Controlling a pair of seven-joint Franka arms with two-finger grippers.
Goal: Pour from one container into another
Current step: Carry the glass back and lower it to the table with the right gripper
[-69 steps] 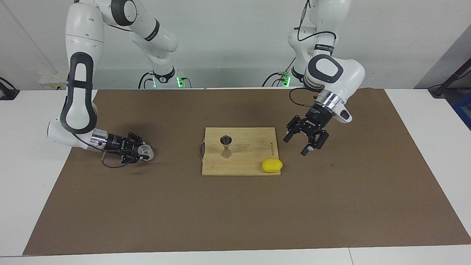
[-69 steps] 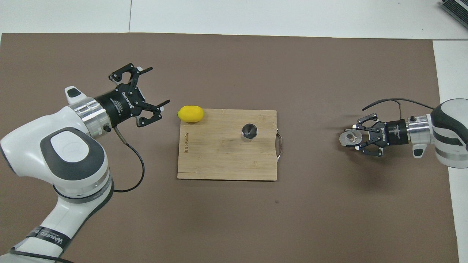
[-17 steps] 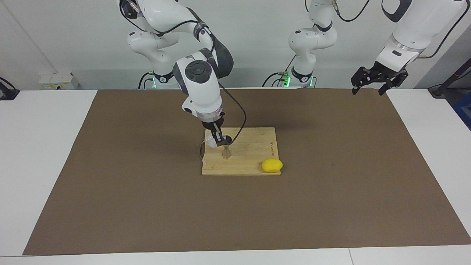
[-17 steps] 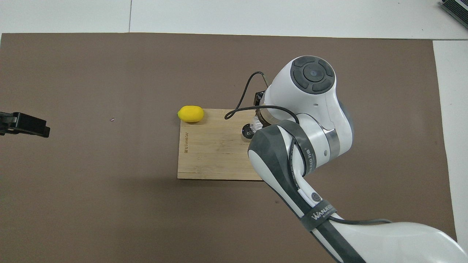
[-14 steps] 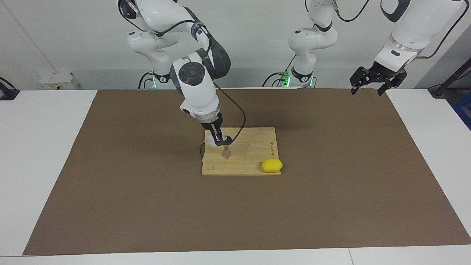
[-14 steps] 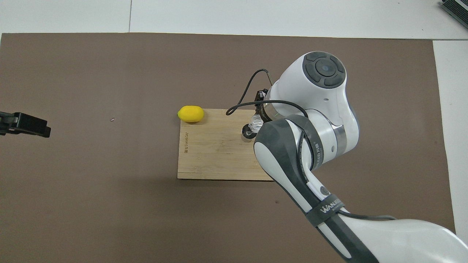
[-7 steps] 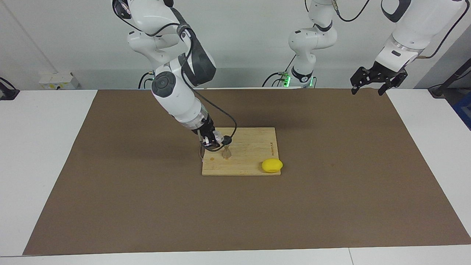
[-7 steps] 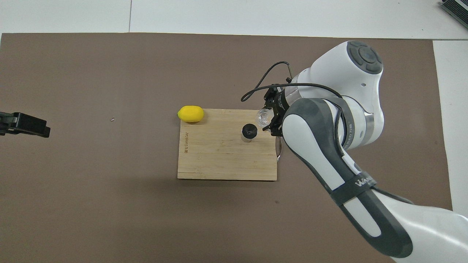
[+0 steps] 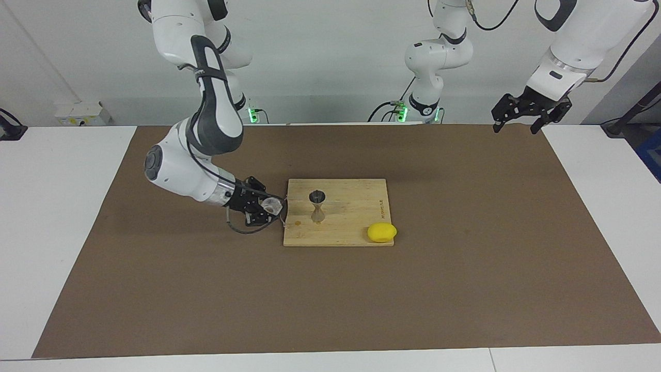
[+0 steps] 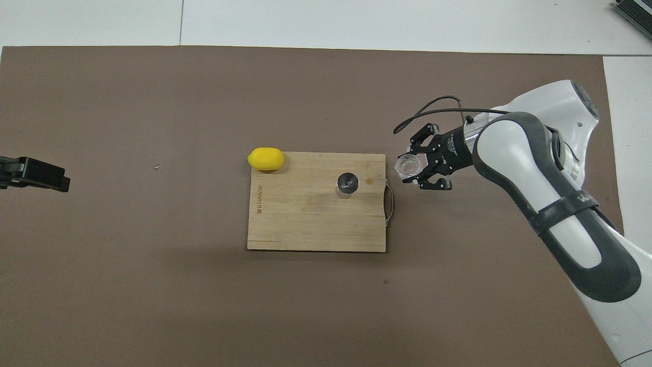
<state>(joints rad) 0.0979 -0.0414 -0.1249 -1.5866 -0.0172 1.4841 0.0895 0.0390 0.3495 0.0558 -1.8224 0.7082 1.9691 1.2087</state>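
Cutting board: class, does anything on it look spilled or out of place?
Yes. A small brownish spot marks the cutting board beside the steel jigger, toward the right arm's end; it looks like a stray drip. The right gripper holds the glass cup off the board. The jigger stands upright.

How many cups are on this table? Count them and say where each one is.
2. The steel measuring cup stands upright on the cutting board. The glass cup is held by the right tool, over the brown mat beside the board's handle.

Cutting board [image 10: 305,224] print — unreadable, arm lettering cut off
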